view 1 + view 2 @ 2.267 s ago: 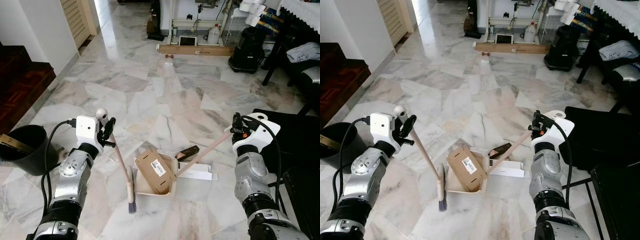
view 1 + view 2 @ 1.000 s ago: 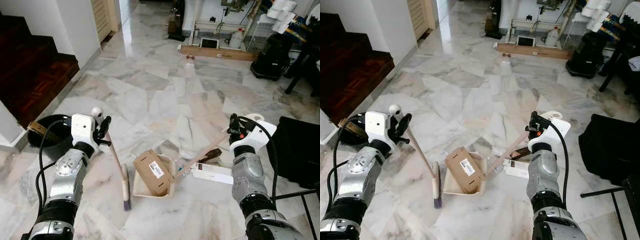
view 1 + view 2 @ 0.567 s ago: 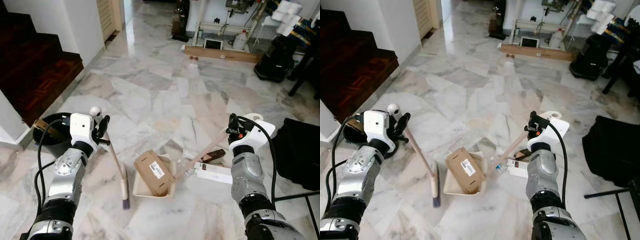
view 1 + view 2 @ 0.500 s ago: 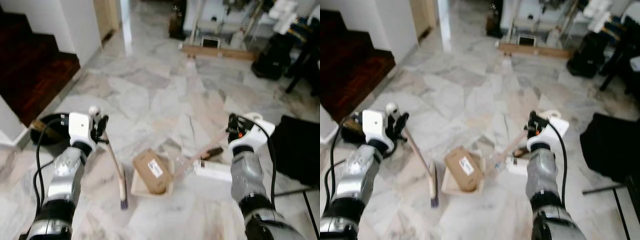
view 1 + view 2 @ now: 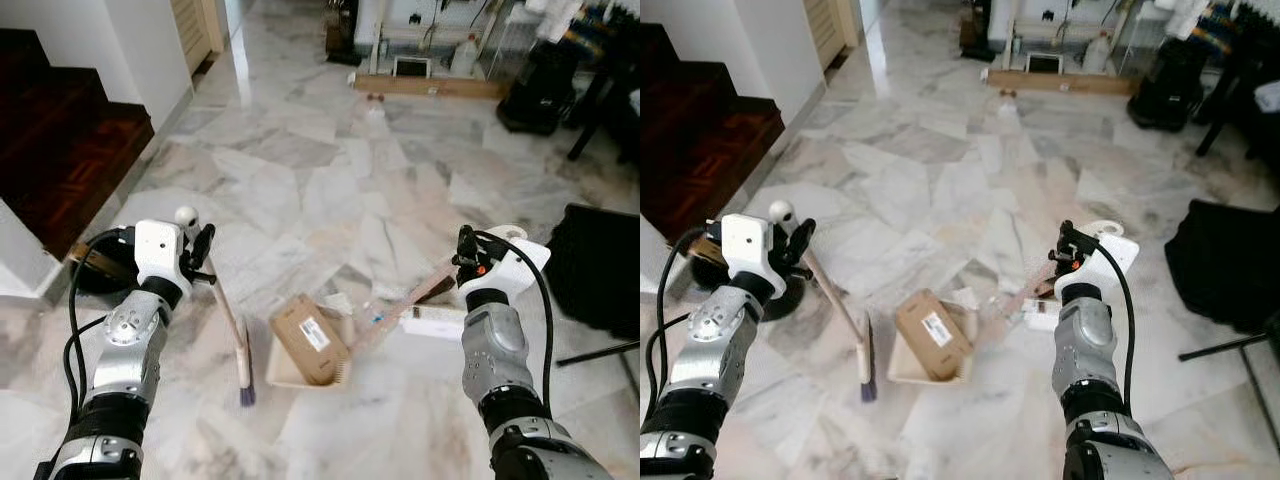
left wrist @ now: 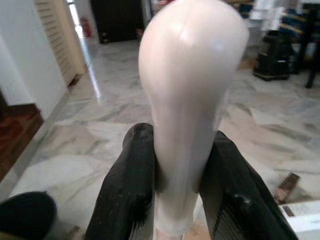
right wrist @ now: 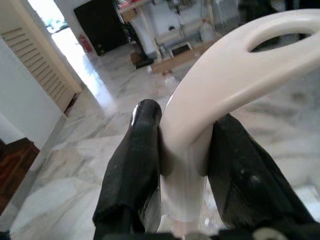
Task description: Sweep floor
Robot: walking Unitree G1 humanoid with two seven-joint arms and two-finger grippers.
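Left gripper (image 5: 203,258) raised at the left, fingers (image 6: 131,192) pinching the rounded top of the broom handle (image 5: 222,302) from both sides, cream knob standing out past the fingertips. Handle slanting down and toward the middle to the broom head (image 5: 243,372), bristles low on the marble floor (image 5: 330,190), just beside the dustpan (image 5: 300,368). Right gripper (image 5: 466,262) raised at the right, fingers (image 7: 134,165) clamped on the looped white end of the dustpan handle (image 5: 405,305), one finger on each side of the stem below the loop. Long handle running down and leftward to the pan lying flat on the floor between the arms. Brown cardboard box (image 5: 311,338) with a white label resting in the pan. White flat box (image 5: 433,322) on the floor near the right arm, partly under the handle. Black bucket (image 5: 108,262) behind the left arm, near the dark wooden steps (image 5: 60,150).
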